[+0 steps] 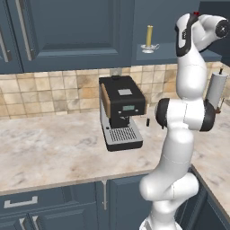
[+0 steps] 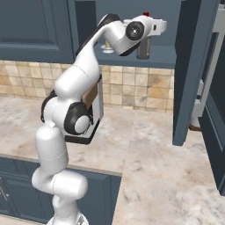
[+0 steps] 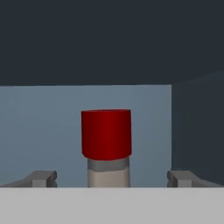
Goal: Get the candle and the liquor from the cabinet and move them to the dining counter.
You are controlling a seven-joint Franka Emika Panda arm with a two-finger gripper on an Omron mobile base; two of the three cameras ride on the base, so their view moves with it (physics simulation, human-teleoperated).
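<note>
We see even, soft rendered light with no glare. The coffee machine [image 1: 120,112] casts only a faint shadow on the pale counter [image 1: 49,143]. The cabinet [image 3: 109,39] interior looks dim. The hand view is coarse, its edges slightly soft.

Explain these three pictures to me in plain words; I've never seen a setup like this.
This is a rendered kitchen with a white robot arm. Two pictures come from cameras riding behind the arm, one to its left and one to its right. The third looks out from its hand.

The arm reaches up into an open dark blue cabinet. Inside stand a yellow candle in a small holder and a liquor bottle with a red cap.

In the hand view the gripper is open, one fingertip on each side of the bottle's neck. It holds nothing yet.

On the stone counter below sit a black coffee machine and a paper-towel roll.
</note>
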